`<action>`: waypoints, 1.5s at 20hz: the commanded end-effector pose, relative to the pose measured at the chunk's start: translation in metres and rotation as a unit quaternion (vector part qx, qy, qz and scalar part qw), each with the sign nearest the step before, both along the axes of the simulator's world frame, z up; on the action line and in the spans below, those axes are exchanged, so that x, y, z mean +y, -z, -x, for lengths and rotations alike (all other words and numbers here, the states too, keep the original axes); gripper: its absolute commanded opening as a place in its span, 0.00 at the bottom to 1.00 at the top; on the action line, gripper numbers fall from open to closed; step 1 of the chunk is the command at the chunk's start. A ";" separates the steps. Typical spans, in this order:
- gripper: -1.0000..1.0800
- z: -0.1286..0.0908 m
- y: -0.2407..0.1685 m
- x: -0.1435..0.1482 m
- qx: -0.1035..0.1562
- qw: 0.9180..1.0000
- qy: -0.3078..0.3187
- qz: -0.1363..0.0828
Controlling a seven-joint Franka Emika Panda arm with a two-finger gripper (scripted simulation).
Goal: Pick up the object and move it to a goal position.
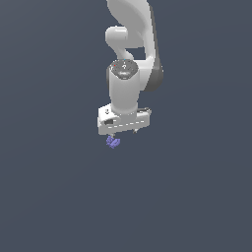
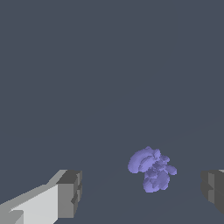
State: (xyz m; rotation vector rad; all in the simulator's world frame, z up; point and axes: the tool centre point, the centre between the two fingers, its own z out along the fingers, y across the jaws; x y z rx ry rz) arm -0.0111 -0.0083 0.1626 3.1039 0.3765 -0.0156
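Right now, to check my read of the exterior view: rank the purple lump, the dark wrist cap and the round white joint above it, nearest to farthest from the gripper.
1. Purple lump, just under the gripper.
2. Dark wrist cap, above the gripper on the arm.
3. Round white joint, higher still.

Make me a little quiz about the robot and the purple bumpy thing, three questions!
1. True or false: the gripper has already closed on the purple lumpy object.
2. In the wrist view, where does the object sit? A) between the two fingers, B) outside both fingers, C) on top of one finger.
3. Fill in: in the exterior view, the object shows just ____ the white gripper.

Key: 1 false, the fingers stand wide apart and do not touch it. 2 A. 3 below.
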 end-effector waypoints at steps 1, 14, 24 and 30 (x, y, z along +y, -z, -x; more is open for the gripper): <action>0.96 0.002 0.006 -0.005 0.000 1.000 -0.026 0.000; 0.96 0.018 0.038 -0.034 0.001 0.985 -0.174 -0.004; 0.96 0.032 0.060 -0.052 0.000 0.961 -0.277 -0.007; 0.96 0.037 0.067 -0.058 -0.001 0.949 -0.314 -0.008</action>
